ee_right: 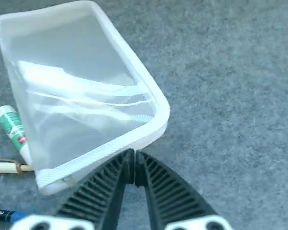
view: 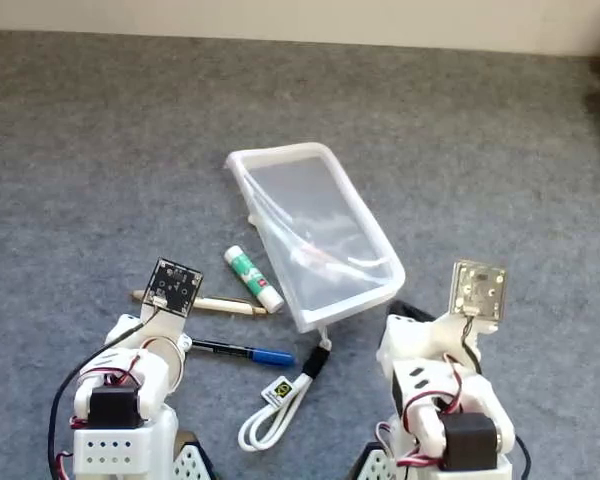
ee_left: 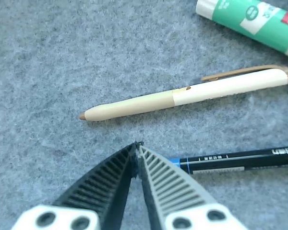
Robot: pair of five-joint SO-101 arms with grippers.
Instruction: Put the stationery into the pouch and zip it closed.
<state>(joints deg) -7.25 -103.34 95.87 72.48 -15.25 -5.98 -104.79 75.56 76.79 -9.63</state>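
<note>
Left pincer (ee_left: 137,146) clenched, empty. Cream pen (ee_left: 182,98) just ahead of its tips, black pen (ee_left: 230,160) beside one finger, glue stick (ee_left: 252,21) beyond. Right pincer (ee_right: 134,154) clenched, empty, pouch (ee_right: 86,96) just ahead. All three lie loose on the worktop (view: 80,150). Judging by that, loading and zipping not started.

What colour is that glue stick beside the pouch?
The glue stick is white with a green label, clearest in the left wrist view.

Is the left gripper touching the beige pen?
Apart. The left wrist view shows bare carpet between the beige pen and the shut tips of the left gripper.
</note>
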